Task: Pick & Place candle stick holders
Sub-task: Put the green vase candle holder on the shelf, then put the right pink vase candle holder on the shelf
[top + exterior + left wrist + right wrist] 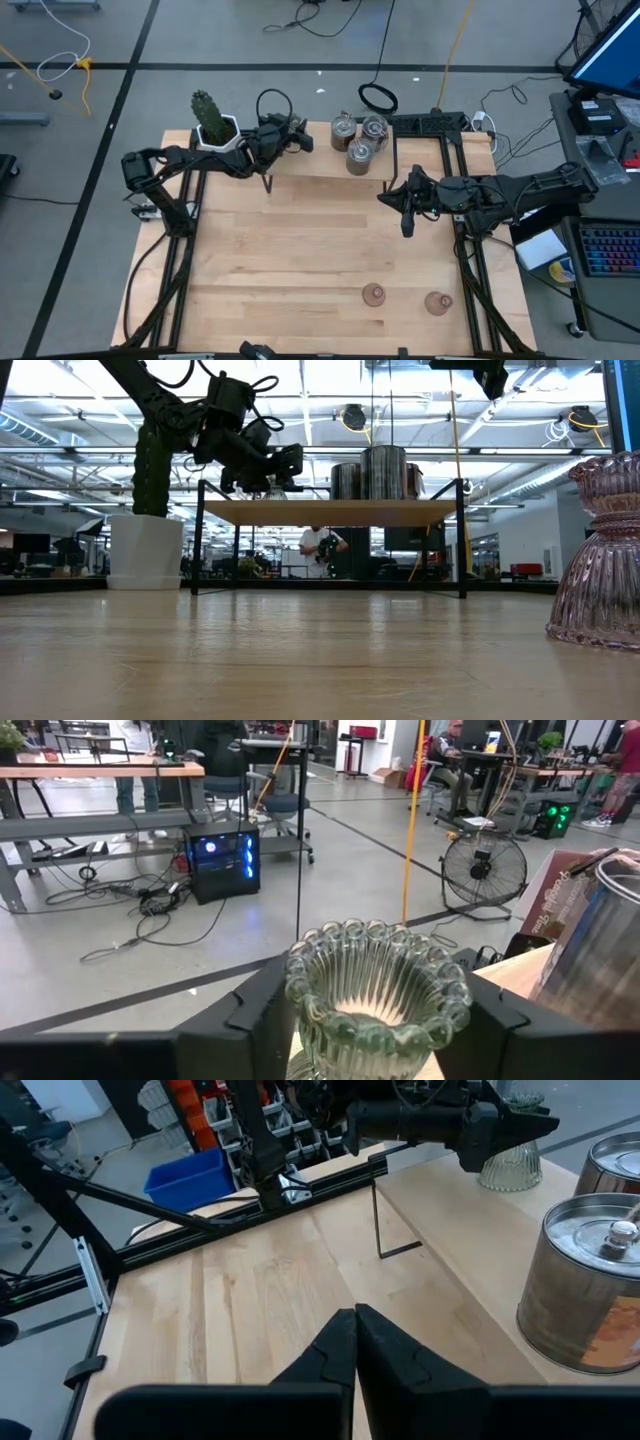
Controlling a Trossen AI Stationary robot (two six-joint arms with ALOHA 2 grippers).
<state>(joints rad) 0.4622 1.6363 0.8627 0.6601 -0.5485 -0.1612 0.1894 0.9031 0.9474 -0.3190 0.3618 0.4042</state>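
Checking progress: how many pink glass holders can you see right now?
2. Both stand near the table's front edge: one pink holder toward the middle, the other pink holder nearer the right corner. None looks hidden.

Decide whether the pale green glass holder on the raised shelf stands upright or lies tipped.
Upright. The green holder rests on its wide base on the shelf, its beaded rim level between the left gripper's fingers.

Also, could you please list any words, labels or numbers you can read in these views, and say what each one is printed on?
None can be read for certain.
Brown box beside the silvery holder, left wrist view: slanted white script, too blurred to read.
Silvery holder, right wrist view: orange patch on its side, no legible text.
Green glass holder, pink glass holder: no markings.
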